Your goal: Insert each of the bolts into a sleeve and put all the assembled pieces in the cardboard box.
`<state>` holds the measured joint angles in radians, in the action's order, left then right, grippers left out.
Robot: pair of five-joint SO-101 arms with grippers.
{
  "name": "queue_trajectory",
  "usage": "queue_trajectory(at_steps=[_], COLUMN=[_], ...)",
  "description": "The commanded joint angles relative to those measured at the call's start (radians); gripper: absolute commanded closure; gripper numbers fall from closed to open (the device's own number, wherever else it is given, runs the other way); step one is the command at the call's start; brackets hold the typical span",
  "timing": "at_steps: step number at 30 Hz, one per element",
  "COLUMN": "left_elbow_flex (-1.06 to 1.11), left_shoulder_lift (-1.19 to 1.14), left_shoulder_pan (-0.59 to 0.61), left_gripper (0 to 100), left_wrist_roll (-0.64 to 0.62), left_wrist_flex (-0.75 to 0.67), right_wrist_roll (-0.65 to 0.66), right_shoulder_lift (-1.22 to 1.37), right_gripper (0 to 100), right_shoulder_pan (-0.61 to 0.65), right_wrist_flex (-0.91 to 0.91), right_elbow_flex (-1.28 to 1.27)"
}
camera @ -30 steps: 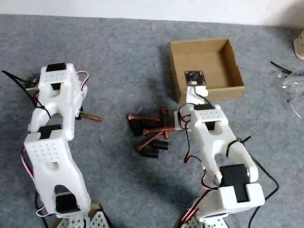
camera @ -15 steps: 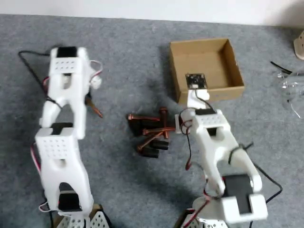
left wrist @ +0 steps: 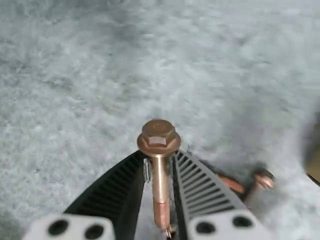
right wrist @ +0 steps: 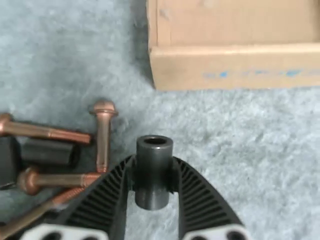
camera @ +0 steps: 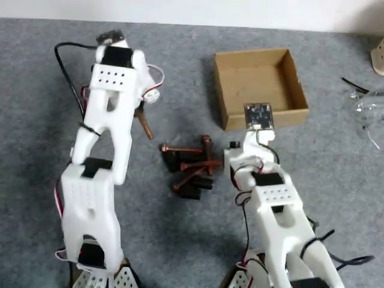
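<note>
Over the table [camera: 180, 72], loose bolts [camera: 183, 149] and sleeves [camera: 193, 192] lie heaped near the cardboard box [camera: 258, 55]. At the left wrist, our left gripper [left wrist: 160, 157] pinches a bolt [left wrist: 158, 137] by its shank. At the right, our right gripper [right wrist: 153, 165] clasps a sleeve [right wrist: 155, 148], bore open; we should line shank with bore before pushing.

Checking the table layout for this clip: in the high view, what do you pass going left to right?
held bolt → pile of loose bolts and sleeves → cardboard box → clear clutter at the right edge
</note>
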<state>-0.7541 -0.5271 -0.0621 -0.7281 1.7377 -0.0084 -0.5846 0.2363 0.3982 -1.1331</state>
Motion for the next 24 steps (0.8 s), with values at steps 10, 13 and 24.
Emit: queue_trajectory(at_steps=[10,13,24], left_elbow_flex=[0.430,0.521,1.012], left_shoulder_lift=[0.694,0.766,1.018], left_shoulder_pan=[-0.147,-0.147,-0.237], left_gripper=[100,100,100], left_wrist_roll=[0.006,0.008,0.155], left_wrist_flex=[0.008,-0.025,-0.417], right_wrist_roll=[0.009,0.011,0.204], right_shoulder_lift=[-0.401,-0.545,-1.136], right_gripper=[99.5,99.5,99.5], right_shoulder_pan=[0.114,0.153,0.288], right_wrist_flex=[-0.036,-0.036,-0.030], right_elbow_flex=[-0.186,-0.266,-0.587])
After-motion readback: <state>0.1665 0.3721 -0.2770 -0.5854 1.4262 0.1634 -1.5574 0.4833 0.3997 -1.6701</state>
